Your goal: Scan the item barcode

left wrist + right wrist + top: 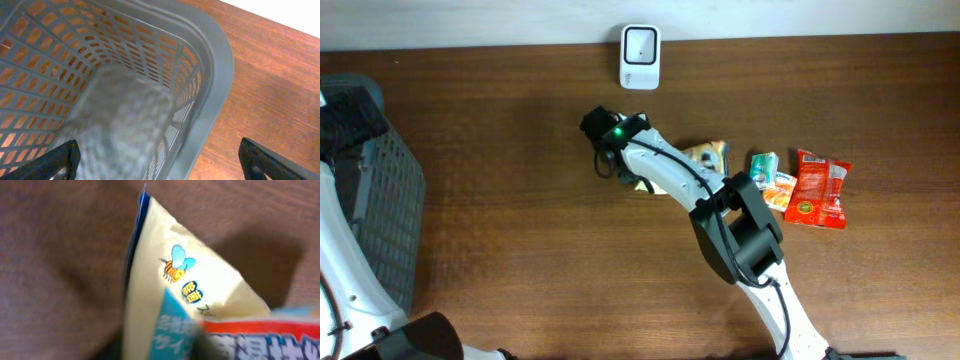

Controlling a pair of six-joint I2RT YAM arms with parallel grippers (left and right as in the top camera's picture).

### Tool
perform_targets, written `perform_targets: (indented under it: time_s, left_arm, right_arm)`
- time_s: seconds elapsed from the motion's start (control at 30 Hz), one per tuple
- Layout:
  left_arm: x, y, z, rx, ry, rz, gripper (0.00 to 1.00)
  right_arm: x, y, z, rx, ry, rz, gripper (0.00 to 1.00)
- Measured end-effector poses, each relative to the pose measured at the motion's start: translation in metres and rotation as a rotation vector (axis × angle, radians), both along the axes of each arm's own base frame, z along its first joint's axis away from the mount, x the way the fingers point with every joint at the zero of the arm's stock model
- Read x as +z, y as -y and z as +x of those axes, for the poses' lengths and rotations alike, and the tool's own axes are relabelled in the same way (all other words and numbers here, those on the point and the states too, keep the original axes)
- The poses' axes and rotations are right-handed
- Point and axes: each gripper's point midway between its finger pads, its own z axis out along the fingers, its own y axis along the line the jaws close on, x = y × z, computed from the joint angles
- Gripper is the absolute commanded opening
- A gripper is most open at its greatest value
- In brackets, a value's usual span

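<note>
A cream snack packet (200, 295) with a bee print and a teal and red label fills the right wrist view, blurred and very close, casting a shadow on the wood behind it. It reaches down into the place of the jaws, and my right fingers are hidden by it. In the overhead view my right gripper (617, 160) sits left of the table's middle, with a yellow edge of the packet (642, 187) showing beneath the arm. The white scanner (640, 43) stands at the far edge. My left gripper (160, 160) hangs wide open over the grey basket (215, 65).
Right of the arm lie a small teal packet (763, 163), an orange one (780, 190) and a red bag (820, 188). The basket (390, 200) stands at the table's left edge under the left arm.
</note>
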Motion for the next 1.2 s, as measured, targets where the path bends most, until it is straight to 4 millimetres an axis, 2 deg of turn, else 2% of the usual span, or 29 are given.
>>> perform_targets:
  time_s: [0.03,0.2,0.3,0.43,0.47,0.53,0.6,0.73,0.77,0.87,0.97,1.2]
  left_arm:
    - [0.0,0.0,0.0,0.0,0.0,0.0,0.99]
    - [0.0,0.0,0.0,0.0,0.0,0.0,0.99]
    - [0.0,0.0,0.0,0.0,0.0,0.0,0.99]
    - [0.0,0.0,0.0,0.0,0.0,0.0,0.99]
    - [0.0,0.0,0.0,0.0,0.0,0.0,0.99]
    - [0.0,0.0,0.0,0.0,0.0,0.0,0.99]
    - [0.0,0.0,0.0,0.0,0.0,0.0,0.99]
    - [0.0,0.0,0.0,0.0,0.0,0.0,0.99]
    - [0.0,0.0,0.0,0.0,0.0,0.0,0.99]
    - [0.0,0.0,0.0,0.0,0.0,0.0,0.99]
    - [0.0,0.0,0.0,0.0,0.0,0.0,0.99]
    - [0.0,0.0,0.0,0.0,0.0,0.0,0.99]
  right_arm:
    - [0.0,-0.001,-0.001,0.005,-0.005,0.002,0.04]
    - [0.002,-0.004,-0.005,0.036,-0.044,0.008,0.04]
    - [0.005,-0.008,-0.014,0.082,-0.128,0.028,0.04]
    - [0.024,-0.035,-0.028,0.184,-0.262,0.19,0.04]
    - [0.04,-0.056,-0.031,0.249,-0.302,0.313,0.04]
    - [0.067,-0.082,-0.036,0.331,-0.336,0.485,0.04]
    - [0.103,-0.104,-0.041,0.402,-0.358,0.682,0.04]
    - [0.173,-0.126,-0.044,0.513,-0.372,1.049,0.04]
    - [0.185,-0.131,-0.043,0.542,-0.366,1.123,0.04]
    - [0.203,-0.145,-0.031,0.601,-0.33,1.281,0.04]
    - [0.192,-0.157,-0.021,0.57,-0.329,1.36,0.04]
    - [0.119,-0.156,-0.011,0.326,-0.383,1.35,0.04]
